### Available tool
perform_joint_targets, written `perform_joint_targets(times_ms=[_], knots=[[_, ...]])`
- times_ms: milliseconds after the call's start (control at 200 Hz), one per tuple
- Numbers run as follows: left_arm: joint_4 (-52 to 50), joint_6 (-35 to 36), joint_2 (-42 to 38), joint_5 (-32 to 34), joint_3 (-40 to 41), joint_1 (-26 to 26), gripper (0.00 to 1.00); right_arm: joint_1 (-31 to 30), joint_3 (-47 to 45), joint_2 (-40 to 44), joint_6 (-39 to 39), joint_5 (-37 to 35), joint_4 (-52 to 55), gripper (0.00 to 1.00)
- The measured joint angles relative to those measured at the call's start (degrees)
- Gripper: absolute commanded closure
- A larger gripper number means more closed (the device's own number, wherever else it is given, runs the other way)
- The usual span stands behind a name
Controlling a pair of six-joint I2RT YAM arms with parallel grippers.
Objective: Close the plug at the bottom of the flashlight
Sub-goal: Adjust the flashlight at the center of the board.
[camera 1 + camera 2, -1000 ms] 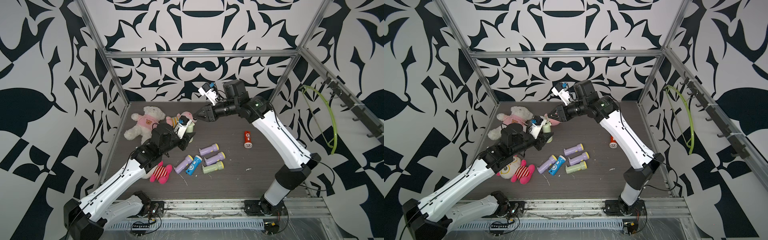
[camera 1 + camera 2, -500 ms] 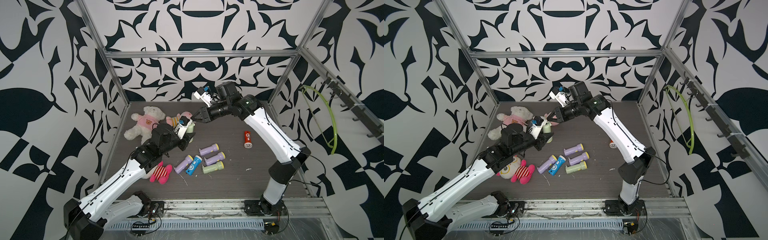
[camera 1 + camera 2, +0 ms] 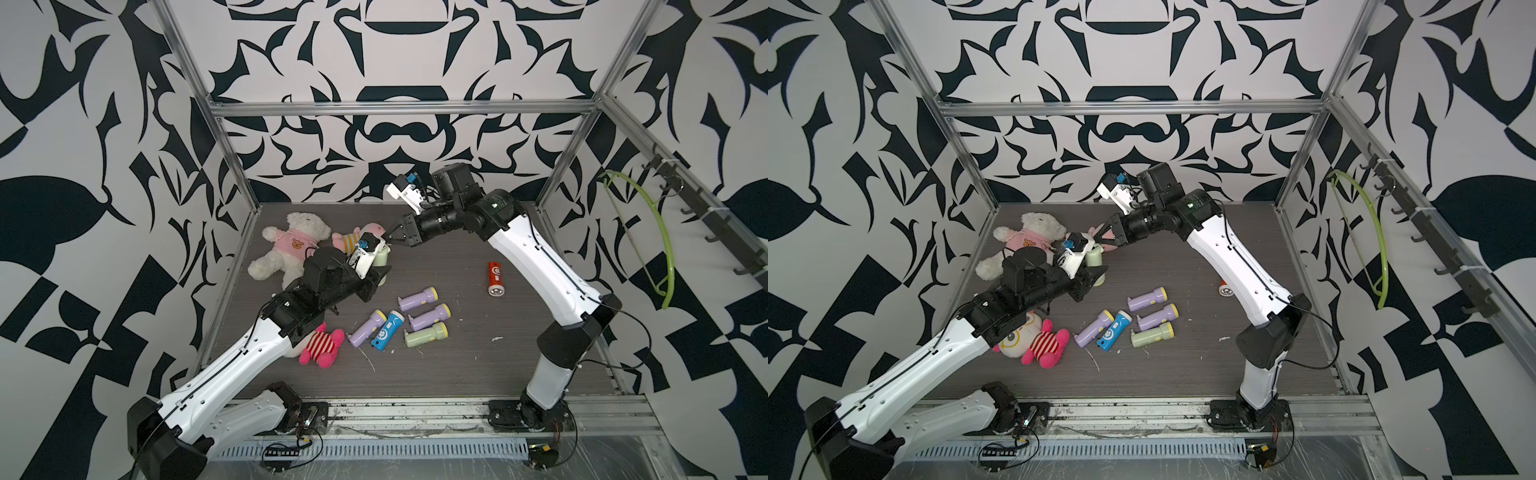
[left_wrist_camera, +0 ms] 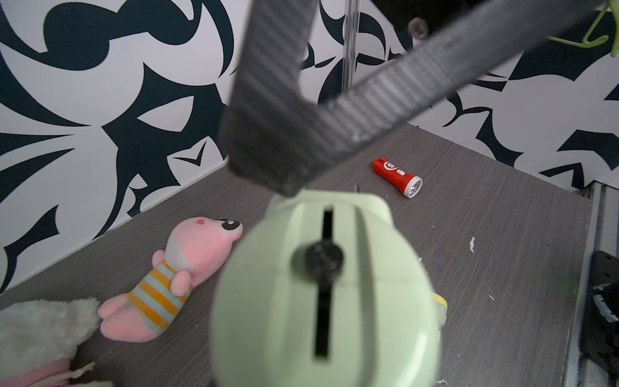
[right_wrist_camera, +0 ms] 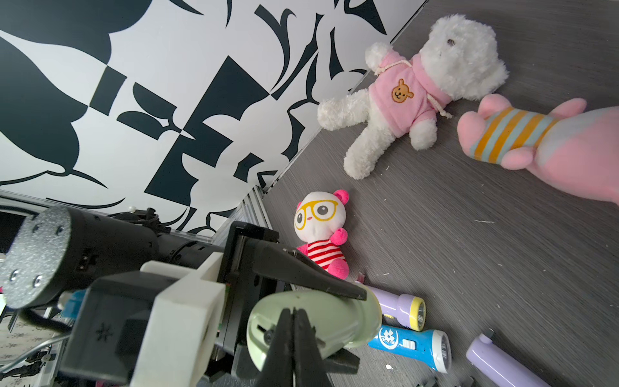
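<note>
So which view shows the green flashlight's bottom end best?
Left wrist: the green flashlight shows its base squarely. In the right wrist view the shut right gripper partly covers it; both top views show only a sliver.

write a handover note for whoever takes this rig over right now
Left gripper: shut on the green flashlight, held off the table.
Right gripper: shut, empty, tips at its bottom edge, beside the plug.
Done: green flashlight lifted, bottom end turned toward the right arm.
Left: plug looks near flush, but this is not confirmed; check it and push if it is not.
</note>
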State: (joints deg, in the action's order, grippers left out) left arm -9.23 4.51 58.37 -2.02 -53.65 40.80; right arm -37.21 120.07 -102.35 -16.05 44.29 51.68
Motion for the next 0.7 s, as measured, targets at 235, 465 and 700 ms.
perform_joint_targets(times_ms=[235,465,700], knots=[[-0.59,0.04,0.02,-0.59,0.00,0.04,1.00,-0.72,0.00,0.00,0.35,0.48,0.92,1.00],[-1.18,0.33,0.11,-0.74,0.00,0.04,1.00,-1.64,0.00,0.00,1.01,0.48,1.86,1.00],[-2.23,0.46,0.11,-0.76,0.00,0.07,1.00,-2.01,-0.79,0.00,0.94,1.14,1.95,1.00]])
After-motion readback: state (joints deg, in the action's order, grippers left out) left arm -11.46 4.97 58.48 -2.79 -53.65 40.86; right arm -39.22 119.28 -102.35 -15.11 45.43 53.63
